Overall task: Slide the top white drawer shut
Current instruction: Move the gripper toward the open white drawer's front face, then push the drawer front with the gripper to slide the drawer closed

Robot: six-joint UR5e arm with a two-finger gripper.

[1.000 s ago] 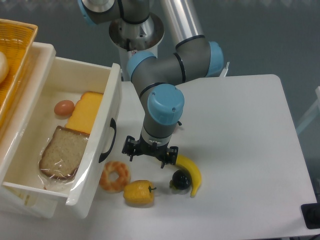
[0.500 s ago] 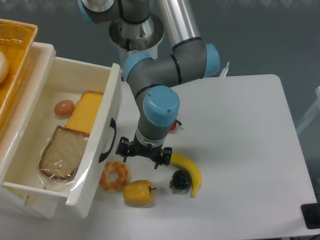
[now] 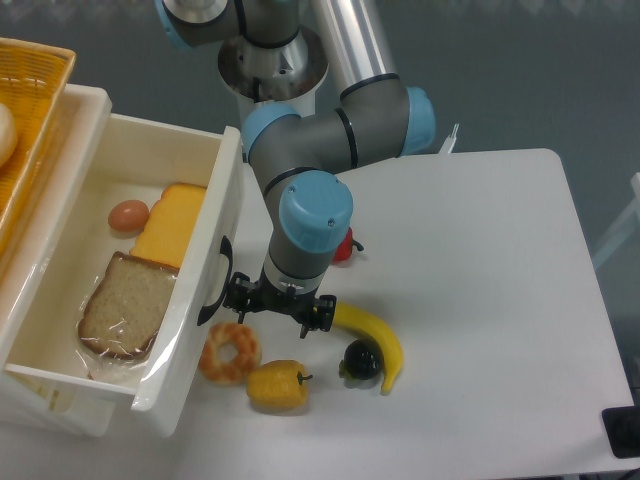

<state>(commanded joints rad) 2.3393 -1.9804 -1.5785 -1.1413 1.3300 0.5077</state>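
The top white drawer (image 3: pixel 190 330) stands pulled out at the left, its tall front panel carrying a curved black handle (image 3: pixel 216 283). Inside lie a wrapped bread slice (image 3: pixel 125 305), a yellow cheese block (image 3: pixel 170 226) and a brown egg (image 3: pixel 128 215). My gripper (image 3: pixel 278 303) hangs just right of the drawer front, its left finger close to the handle. The fingers are spread apart with nothing between them.
On the table below the gripper sit a bagel (image 3: pixel 230 352), a yellow pepper (image 3: pixel 277 385), a banana (image 3: pixel 375 342) and a dark plum (image 3: pixel 361 358). A red item (image 3: pixel 343 247) peeks out behind the wrist. A yellow wicker basket (image 3: pixel 25 110) sits at the far left.
The gripper has travelled left, from above the banana towards the drawer front and its handle. The drawer has not moved.
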